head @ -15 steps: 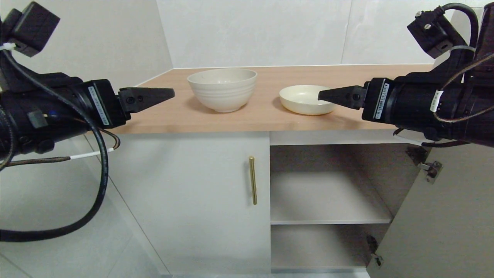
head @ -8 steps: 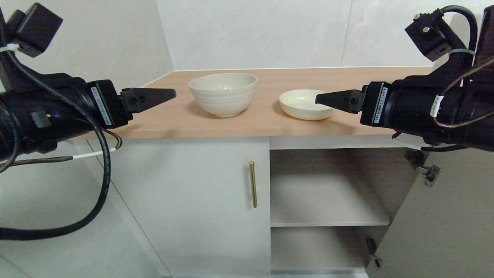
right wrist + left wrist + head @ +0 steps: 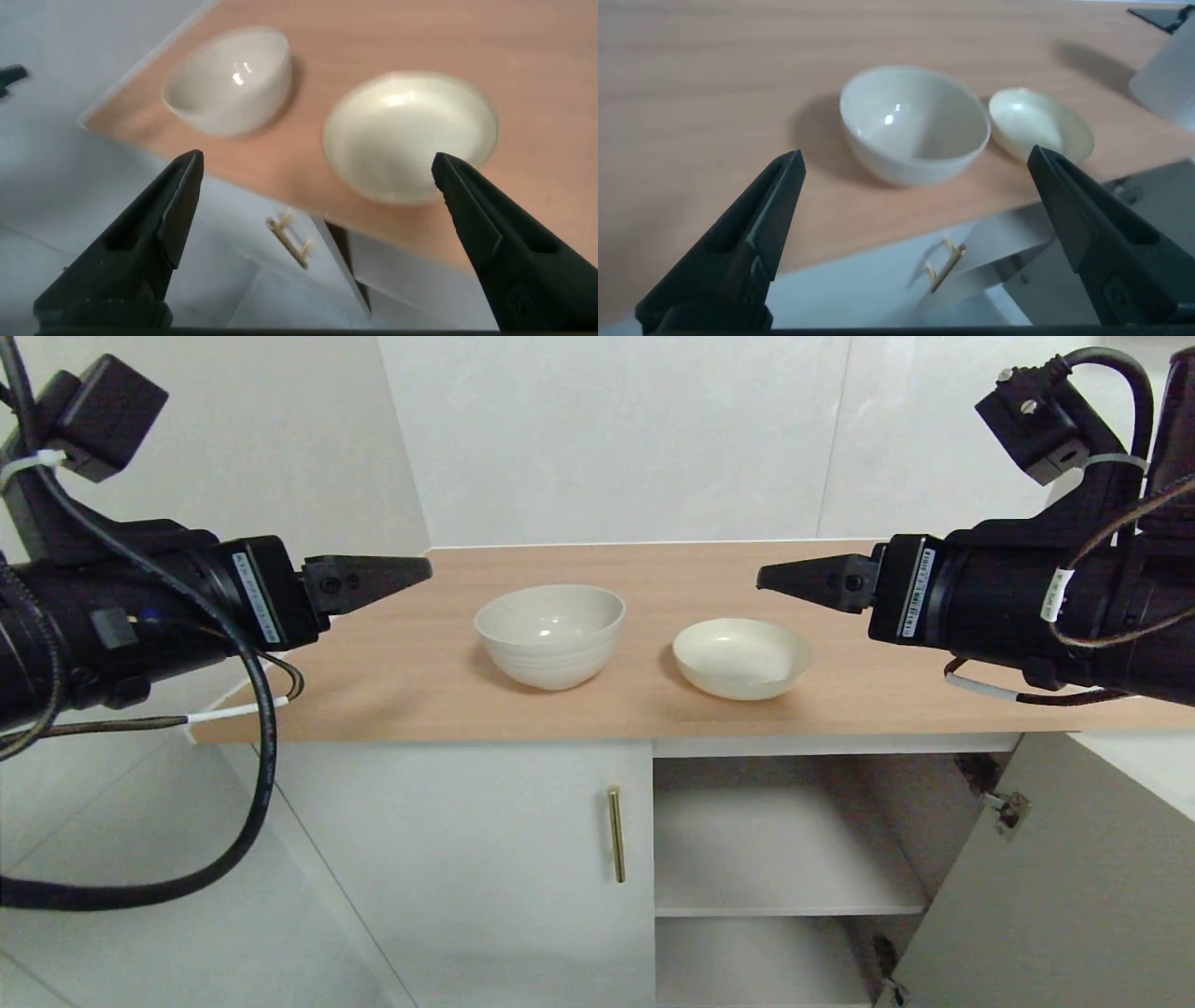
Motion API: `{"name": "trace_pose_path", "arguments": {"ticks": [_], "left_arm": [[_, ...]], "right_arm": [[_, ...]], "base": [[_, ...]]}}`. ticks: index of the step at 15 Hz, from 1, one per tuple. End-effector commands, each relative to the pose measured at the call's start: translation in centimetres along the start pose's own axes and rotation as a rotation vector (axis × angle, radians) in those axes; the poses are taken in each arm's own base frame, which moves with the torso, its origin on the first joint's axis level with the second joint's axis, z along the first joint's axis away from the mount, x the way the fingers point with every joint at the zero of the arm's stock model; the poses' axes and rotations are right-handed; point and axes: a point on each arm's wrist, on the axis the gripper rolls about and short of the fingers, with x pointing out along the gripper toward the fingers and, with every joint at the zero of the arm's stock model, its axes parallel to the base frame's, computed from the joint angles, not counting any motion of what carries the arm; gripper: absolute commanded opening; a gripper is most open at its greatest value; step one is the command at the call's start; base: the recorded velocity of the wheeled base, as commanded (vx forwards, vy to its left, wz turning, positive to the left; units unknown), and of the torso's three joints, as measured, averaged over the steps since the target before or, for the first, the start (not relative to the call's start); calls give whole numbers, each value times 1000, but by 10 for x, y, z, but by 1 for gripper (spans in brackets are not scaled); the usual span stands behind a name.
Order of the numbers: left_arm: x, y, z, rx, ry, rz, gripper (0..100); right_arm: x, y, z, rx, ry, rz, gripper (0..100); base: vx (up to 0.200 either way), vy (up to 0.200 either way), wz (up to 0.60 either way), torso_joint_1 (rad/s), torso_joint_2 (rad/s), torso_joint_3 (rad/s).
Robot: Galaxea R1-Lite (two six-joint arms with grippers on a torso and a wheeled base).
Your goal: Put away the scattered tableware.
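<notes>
Lying ahead of right end effector (image 3: pixel 769 581), shallow dish (image 3: pixel 742 657)

Deep bowl (image 3: pixel 229 79) beside shallow bowl (image 3: pixel 411 135) on counter (image 3: pixel 374 37) (hand (image 3: pixel 315 161) at full spread)

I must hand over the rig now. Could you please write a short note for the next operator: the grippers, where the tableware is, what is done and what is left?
Left gripper: jaws open, holding nothing, over the counter, left of the bowl.
Right gripper: jaws open, holding nothing, over the counter, right of the dish.
Bowl and dish: upright on the counter, side by side but apart, bowl on the left.
Cabinet below: right door open, shelf in view.
Done: door is open; nothing grasped or put away.
Left: move both pieces off the counter, most likely onto the shelf.
</notes>
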Motion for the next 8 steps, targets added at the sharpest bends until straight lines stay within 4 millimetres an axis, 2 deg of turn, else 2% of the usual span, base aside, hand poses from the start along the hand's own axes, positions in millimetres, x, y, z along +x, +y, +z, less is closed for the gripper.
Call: {"name": "trace_pose_path", "arguments": {"ticks": [1,4,6,8], "left_arm": [[8,2,-4,-2,21,8,100],[24,13,-4,-11,36,50,100],[43,22,0,-38,39,83,100],[61,26,-4,-63,67,105,100]], "right_arm": [[6,-2,-2,0,11,-7,100],[15,-7,-3,19,14,-37,100],[17,-13,2,121,-3,-55,100],[23,-28,3,139,-4,-106,100]], "base": [[0,0,0,139,-476,-330],[0,0,0,154,-471,-321],[0,0,0,168,-483,-313],[0,0,0,90,-254,-156]]}}
